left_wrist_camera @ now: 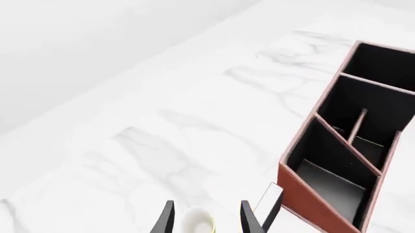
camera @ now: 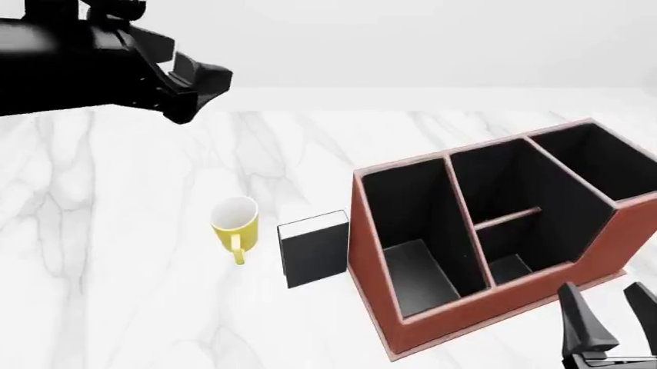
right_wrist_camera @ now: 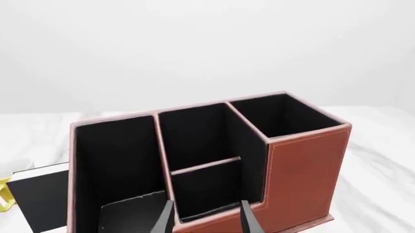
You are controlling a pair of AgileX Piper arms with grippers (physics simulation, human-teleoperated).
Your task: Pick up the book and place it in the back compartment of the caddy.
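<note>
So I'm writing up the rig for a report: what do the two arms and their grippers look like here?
The left arm is a bulky, matte black body of blocky, angular housings with a paler grey edge near its tip. The right gripper has two slim, black, blade-like fingers tapering to points. The left gripper has the same dark, narrow fingers. No cables, markings or labels are visible.

white veined marble table (camera: 123, 254), leather-look caddy (camera: 451, 323) with matt black lining, glossy mug (camera: 235, 221)
</note>
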